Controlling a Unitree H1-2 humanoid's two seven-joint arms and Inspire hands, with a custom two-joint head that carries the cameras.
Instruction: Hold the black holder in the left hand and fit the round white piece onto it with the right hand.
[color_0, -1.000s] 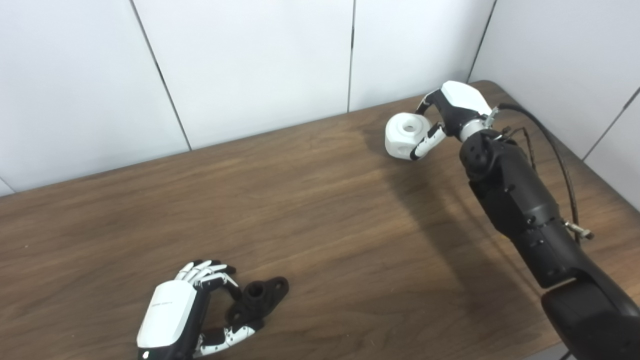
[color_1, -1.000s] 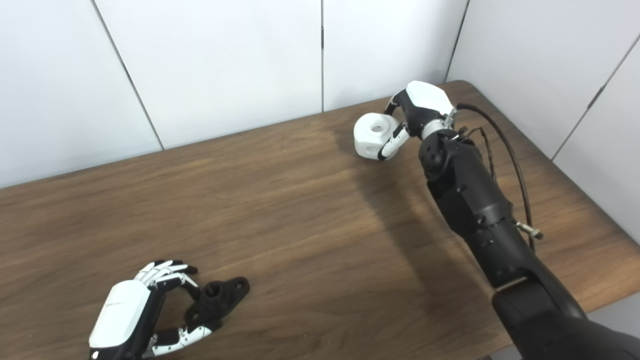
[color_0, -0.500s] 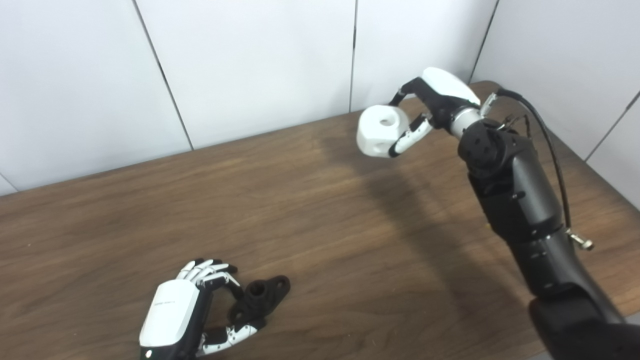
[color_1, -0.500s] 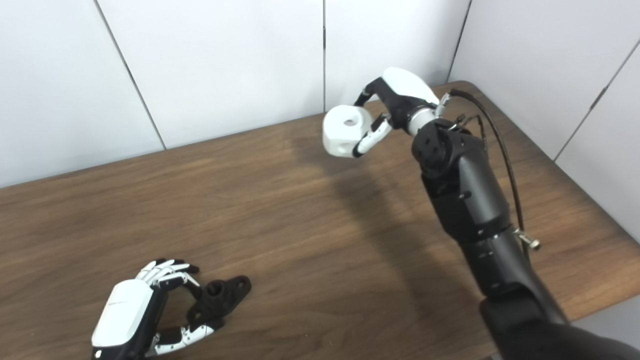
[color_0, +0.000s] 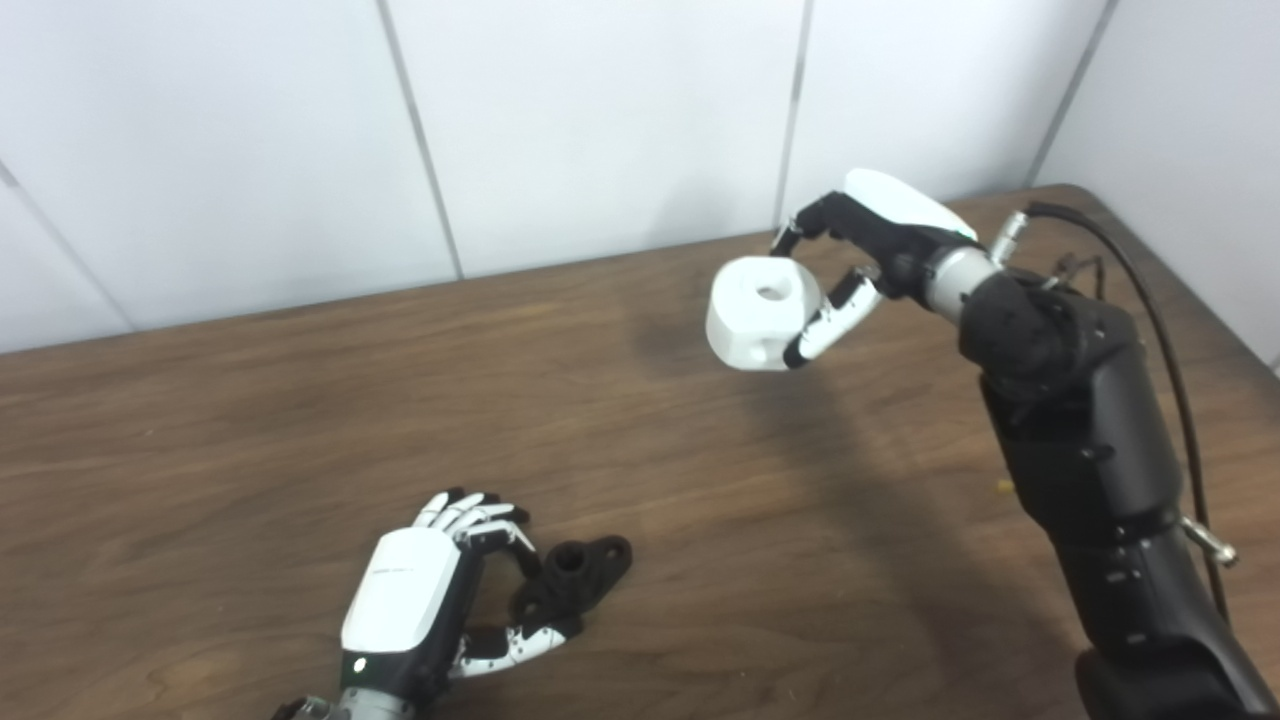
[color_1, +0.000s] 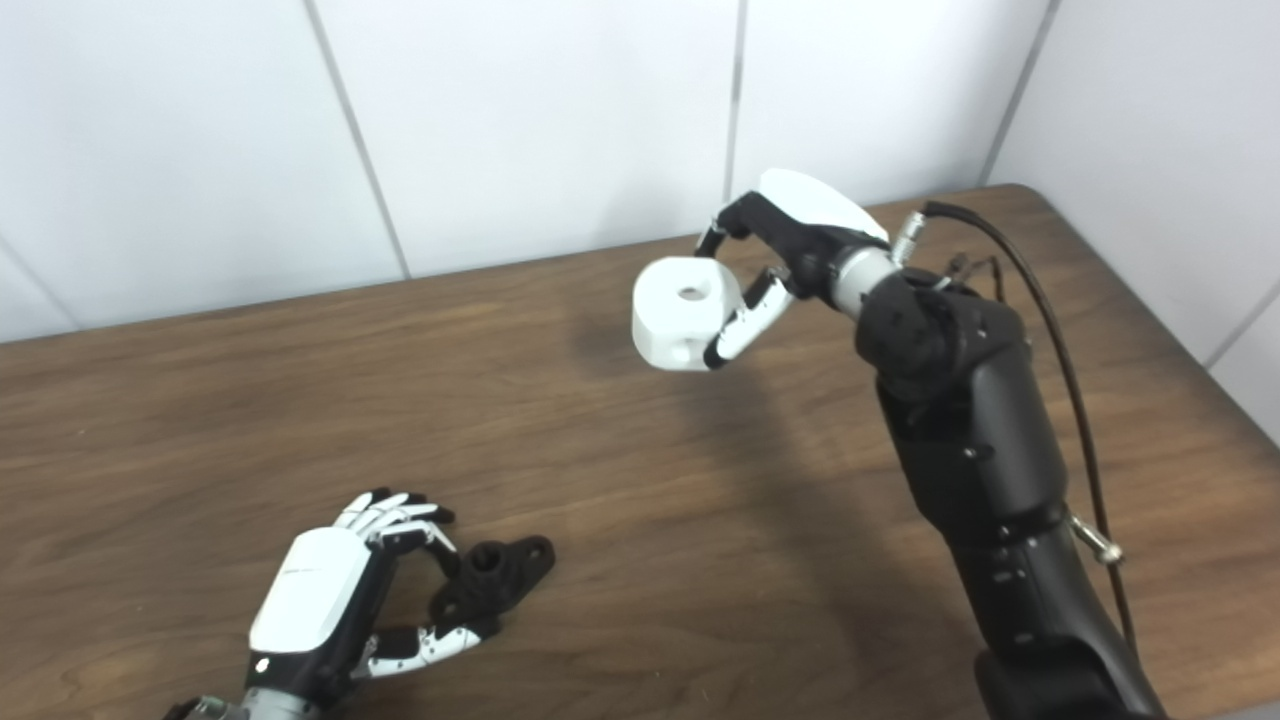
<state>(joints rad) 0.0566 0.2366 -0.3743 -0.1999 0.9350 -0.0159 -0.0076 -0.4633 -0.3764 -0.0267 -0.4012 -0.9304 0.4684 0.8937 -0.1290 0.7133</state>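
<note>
Two hands: both are working, well apart across the table (color_0: 250, 400).
Right hand (color_0: 860, 255): it is gripping the round white piece (color_0: 762, 312), fingers over the far side and thumb on the near side, clear above the wood at the far right.
White piece: its centre hole is facing up and a smaller hole is showing on the near side wall.
Left hand (color_1: 330, 590): it is lying low at the near left, fingers curling round one end of the black holder (color_1: 492, 577); the wrap is looking closed on it, though the holder is sitting on or very close to the table, not raised.
Risk 1: the grip on the white piece is looking like a light pinch on a smooth body, so it could be rotating or slipping out during the carry.
Risk 2: the holder is being gripped at one end only, so pressing the piece down may be levering it out of the fingers or tipping it.
Risk 3: hole and holder boss are needing to line up; a tilted piece would be jamming on the rim.
Left eye view: it is showing the thumb lying against the white piece more side-on.
Right eye view: it is showing more of the holder's far flange clear of the left fingers, and more bare table right of the right arm.
</note>
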